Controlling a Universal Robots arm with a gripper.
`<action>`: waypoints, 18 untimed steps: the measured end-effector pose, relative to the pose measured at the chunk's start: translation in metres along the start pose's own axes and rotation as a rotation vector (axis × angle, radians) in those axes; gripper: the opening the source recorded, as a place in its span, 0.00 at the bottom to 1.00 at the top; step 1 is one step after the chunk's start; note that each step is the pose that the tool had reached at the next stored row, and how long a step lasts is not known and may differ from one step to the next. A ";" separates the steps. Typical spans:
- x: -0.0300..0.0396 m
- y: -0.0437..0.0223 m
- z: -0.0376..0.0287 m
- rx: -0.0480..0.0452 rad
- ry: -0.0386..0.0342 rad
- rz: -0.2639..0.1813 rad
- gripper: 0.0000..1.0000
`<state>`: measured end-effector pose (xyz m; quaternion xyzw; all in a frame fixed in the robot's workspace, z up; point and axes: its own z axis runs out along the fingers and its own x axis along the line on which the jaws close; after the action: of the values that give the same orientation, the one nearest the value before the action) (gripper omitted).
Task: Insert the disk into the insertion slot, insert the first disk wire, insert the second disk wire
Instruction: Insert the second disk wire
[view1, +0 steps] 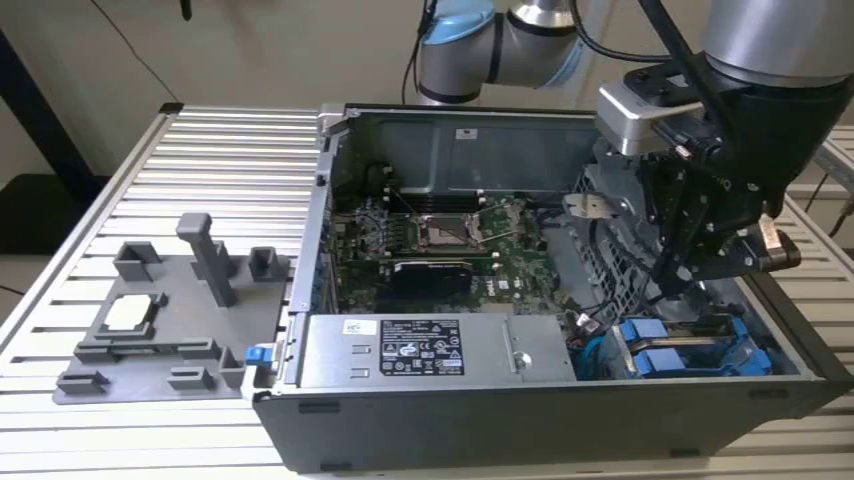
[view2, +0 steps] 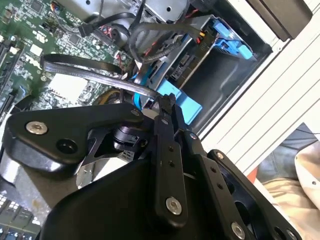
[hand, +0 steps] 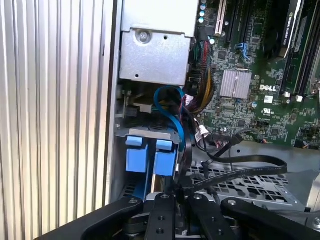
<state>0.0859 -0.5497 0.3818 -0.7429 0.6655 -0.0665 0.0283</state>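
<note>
The disk sits inside the insertion slot (view1: 727, 345) of the grey drive cage, at the case's near corner on the exterior view's right. Its blue carrier frame (view1: 663, 362) faces outward and also appears in both wrist views (hand: 150, 157) (view2: 186, 106). My gripper (view1: 671, 288) hangs inside the case just above the carrier. Its black fingers (view2: 165, 107) are pressed together on the end of a flat black disk wire (view2: 95, 75). That wire (hand: 250, 167) loops over the perforated metal panel beside the cage to the fingertips (hand: 176, 187), which hide its plug.
The open computer case (view1: 534, 420) lies on a slatted metal table (view1: 227, 160). Inside are the green motherboard (view1: 441, 240), the grey power-supply box (view1: 414, 350) and bundled cables (hand: 200, 90) beside the cage. A grey fixture (view1: 160, 320) stands at the exterior view's left.
</note>
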 end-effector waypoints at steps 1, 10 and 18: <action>0.0024 -0.0010 0.0003 -0.0035 -0.0005 0.000 0.16; 0.0089 -0.0050 0.0013 -0.0123 -0.0252 0.002 0.16; 0.0106 -0.0135 0.0033 -0.0324 -0.0639 0.012 0.16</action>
<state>0.1007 -0.5589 0.3810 -0.7409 0.6698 -0.0318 0.0379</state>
